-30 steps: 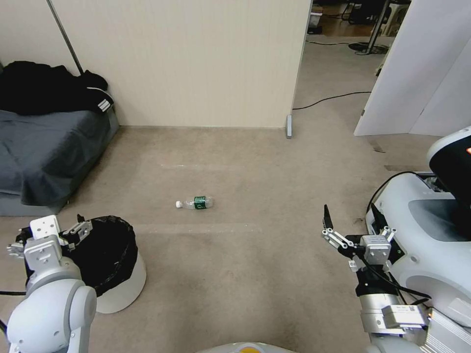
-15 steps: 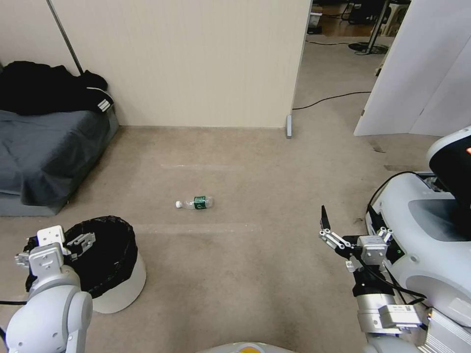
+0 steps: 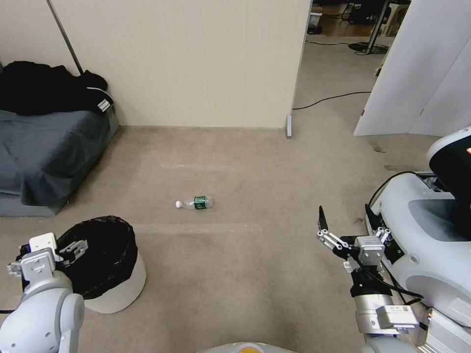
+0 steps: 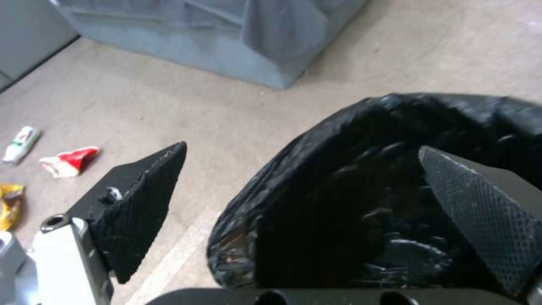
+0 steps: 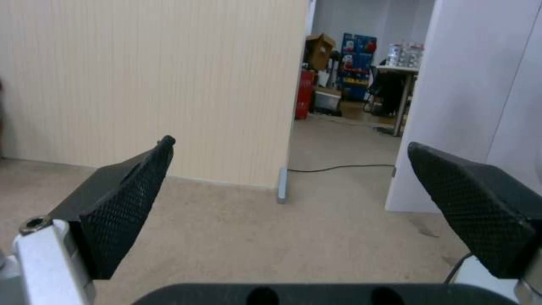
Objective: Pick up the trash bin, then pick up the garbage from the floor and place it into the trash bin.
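Black bag lining, folded over the rim of the white trash bin (image 3: 115, 287), is the feature the coming grasp depends on. The bin stands upright on the carpeted floor (image 3: 245, 264) at the robot's left front, and the left gripper (image 3: 66, 249) hangs directly over its near-left rim. In the left wrist view the left gripper (image 4: 299, 203) is spread wide, one finger outside the bin wall over bare floor, the other over the bag-lined opening, so the rim (image 4: 294, 144) lies between them; neither pad appears to touch the bag yet, and nothing is held. By judgement, a straight descent would seat the rim between the pads. The left arm is plainly the nearer to the bin. A small bottle (image 3: 195, 202) with a green label lies on its side on the floor ahead, well apart from both grippers, long axis running left to right. The left wrist view shows more litter beyond the bin: a red wrapper (image 4: 70, 160), a yellow wrapper (image 4: 10, 205) and a small white tube (image 4: 20, 143). The right gripper (image 3: 346, 223) waits at the right, wide open and empty.
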